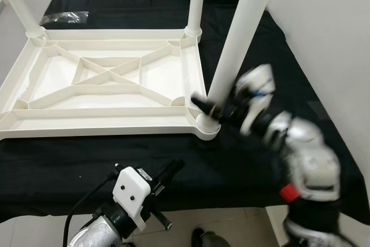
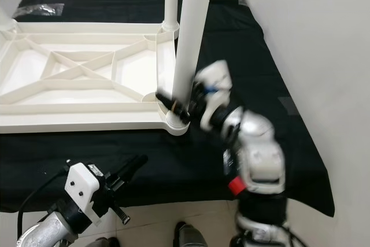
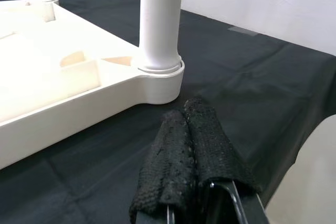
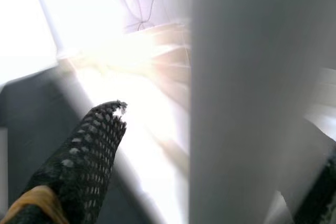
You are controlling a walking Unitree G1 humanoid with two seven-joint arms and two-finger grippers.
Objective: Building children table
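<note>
Lying upside down on a matte black cloth (image 1: 75, 166), the white plastic tabletop (image 1: 110, 79) shows its ribbed, cross-braced underside, with smooth round legs standing in its corner sockets. The right gripper (image 1: 209, 108) has its knit-covered black fingers set apart around the base of the nearest leg (image 1: 240, 33). The left gripper (image 3: 189, 145) hovers near that corner, its woven pads pressed together, holding nothing.

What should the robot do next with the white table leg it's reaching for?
Probably squeeze the right claw shut on the near leg and check it sits firmly. The leg already stands in the corner socket of the upside-down tabletop, and the claw's fingers sit either side of its base. The left claw waits shut, nearby.
</note>
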